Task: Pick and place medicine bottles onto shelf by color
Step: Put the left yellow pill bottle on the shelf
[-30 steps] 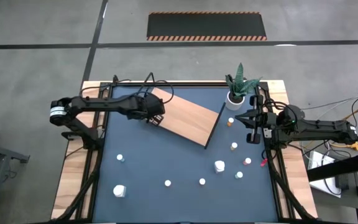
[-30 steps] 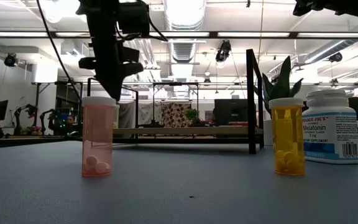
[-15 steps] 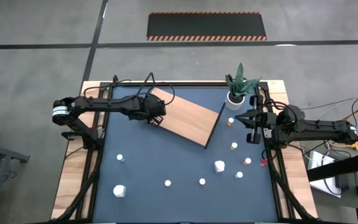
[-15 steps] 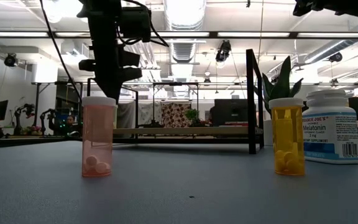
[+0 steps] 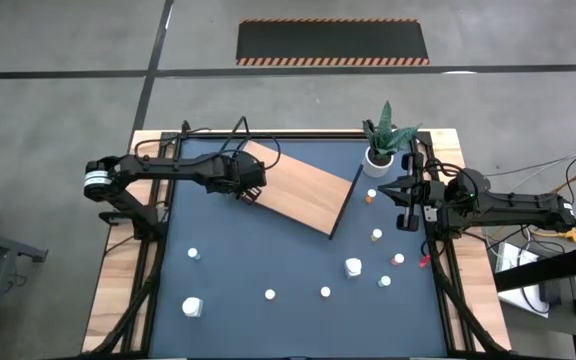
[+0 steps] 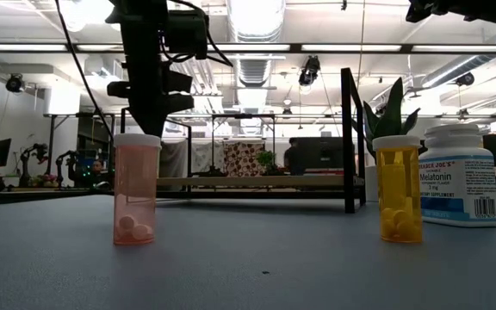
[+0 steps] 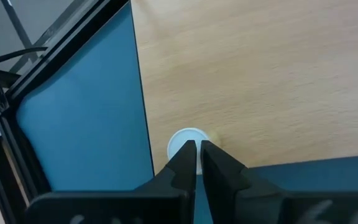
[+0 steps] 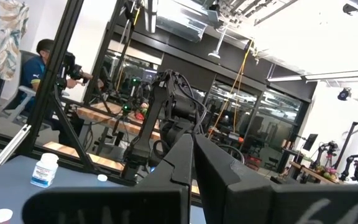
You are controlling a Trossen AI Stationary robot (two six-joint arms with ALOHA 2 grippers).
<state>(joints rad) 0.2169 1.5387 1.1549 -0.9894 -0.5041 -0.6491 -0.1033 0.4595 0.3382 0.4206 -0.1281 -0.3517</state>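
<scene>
The shelf (image 5: 303, 188) is a light-brown board in a black frame, lying askew at the table's far middle. My left gripper (image 5: 251, 187) hangs shut over the shelf's left corner. In the left wrist view its tips (image 7: 197, 147) stand above a white-capped bottle (image 7: 184, 138) that stands upright on the board near its edge; I see no touch. Several small bottles stand on the dark blue top, among them orange (image 5: 372, 197), yellowish (image 5: 377, 236) and pink-red (image 5: 398, 259). My right gripper (image 5: 405, 207) waits shut at the table's right edge.
A potted green plant (image 5: 383, 143) stands at the far right by the shelf's corner. Two bigger white bottles (image 5: 353, 267) (image 5: 192, 306) stand nearer. In the low view a pink bottle (image 6: 136, 189), a yellow one (image 6: 399, 188) and a Melatonin bottle (image 6: 459, 175) stand close by.
My left gripper has drifted a little toward the table's left edge, staying shut over the shelf's corner. The bottles and the shelf have kept their places.
</scene>
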